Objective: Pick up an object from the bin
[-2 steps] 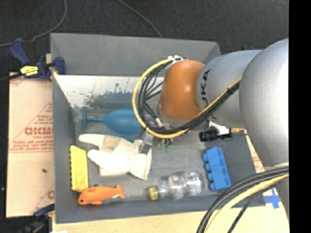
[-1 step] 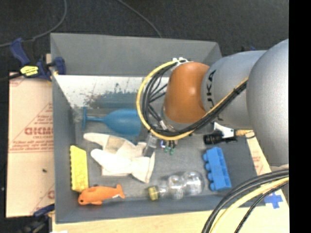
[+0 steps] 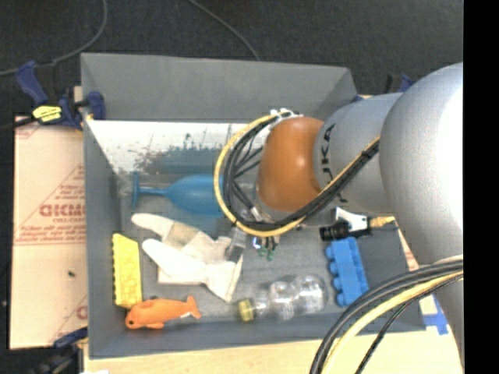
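This looks like a robot lab, not a home or shop. A big grey arm [image 3: 405, 154] hung with looped cables [image 3: 234, 158] reaches into a grey metal bin [image 3: 210, 84] on a dark surface crossed by loose wires [image 3: 101, 14]. Odd test things lie around the gripper [image 3: 263, 244]: a blue block [image 3: 345, 269] just right of it, a clear bottle [image 3: 288, 298] in front of it, and a toy fish [image 3: 160, 312] farther left.

Tool [image 3: 263, 245] low, perhaps touching white glove [image 3: 189, 262], blue goblet [image 3: 187, 194] lying beside, clear bottle [image 3: 287, 298] near
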`<state>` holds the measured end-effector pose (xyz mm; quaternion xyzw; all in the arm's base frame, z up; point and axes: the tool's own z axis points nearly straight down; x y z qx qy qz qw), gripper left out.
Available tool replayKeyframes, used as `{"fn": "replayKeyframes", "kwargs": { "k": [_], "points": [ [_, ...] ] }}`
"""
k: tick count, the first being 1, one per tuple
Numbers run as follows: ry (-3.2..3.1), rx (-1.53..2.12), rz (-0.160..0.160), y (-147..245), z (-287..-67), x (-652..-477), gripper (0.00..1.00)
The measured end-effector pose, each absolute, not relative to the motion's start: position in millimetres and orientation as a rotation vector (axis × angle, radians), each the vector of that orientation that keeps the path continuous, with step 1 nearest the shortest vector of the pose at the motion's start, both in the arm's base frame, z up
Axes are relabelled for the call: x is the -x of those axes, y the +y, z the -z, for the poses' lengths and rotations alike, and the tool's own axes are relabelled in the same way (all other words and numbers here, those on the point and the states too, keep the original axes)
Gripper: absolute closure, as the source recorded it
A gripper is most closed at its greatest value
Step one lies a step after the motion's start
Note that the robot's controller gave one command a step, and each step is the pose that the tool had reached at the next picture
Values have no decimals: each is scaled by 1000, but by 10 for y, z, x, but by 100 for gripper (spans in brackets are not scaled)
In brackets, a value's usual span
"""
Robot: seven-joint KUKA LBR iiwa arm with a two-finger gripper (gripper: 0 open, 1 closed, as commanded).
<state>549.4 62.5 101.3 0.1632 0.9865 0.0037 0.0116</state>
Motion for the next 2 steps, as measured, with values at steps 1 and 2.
{"fn": "replayKeyframes", "kwargs": {
  "k": [1,2],
  "points": [
    [3075,-509,-12,626,-1018,-5497,100],
    [3062,-558,-12,359,-1167,-5835,100]
  ]
}}
